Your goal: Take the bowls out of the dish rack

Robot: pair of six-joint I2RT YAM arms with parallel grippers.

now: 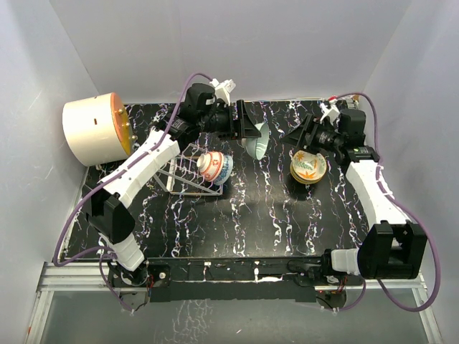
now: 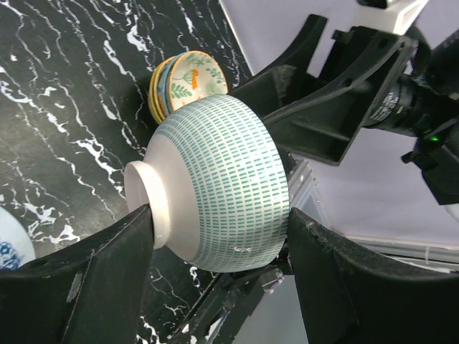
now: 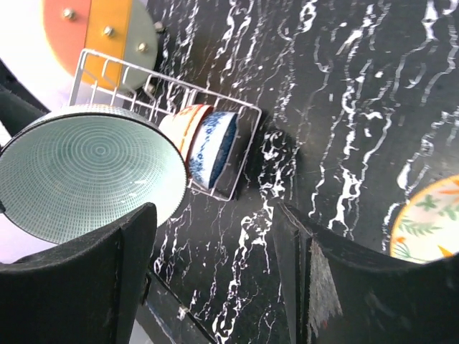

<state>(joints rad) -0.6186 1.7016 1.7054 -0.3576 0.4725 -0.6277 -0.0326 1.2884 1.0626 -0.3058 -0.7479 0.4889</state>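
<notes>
My left gripper (image 1: 252, 133) (image 2: 219, 218) is shut on a pale teal dashed bowl (image 1: 258, 140) (image 2: 215, 179), held on its side above the table, foot against one finger and rim against the other. That same bowl (image 3: 86, 172) fills the left of the right wrist view. The wire dish rack (image 1: 188, 174) (image 3: 240, 136) holds a red-patterned bowl (image 1: 209, 164) (image 3: 181, 123) and a blue-patterned bowl (image 1: 224, 169) (image 3: 215, 147) on edge. A stack of yellow leaf-painted bowls (image 1: 308, 166) (image 2: 188, 82) (image 3: 430, 222) sits at the right. My right gripper (image 1: 301, 140) (image 3: 215, 265) is open and empty, just above and left of that stack.
A large cream-and-orange cylinder (image 1: 97, 129) (image 3: 100, 29) lies at the back left, to the left of the rack. White walls close in the black marbled table (image 1: 244, 222) on three sides. The two grippers face each other closely at the back centre.
</notes>
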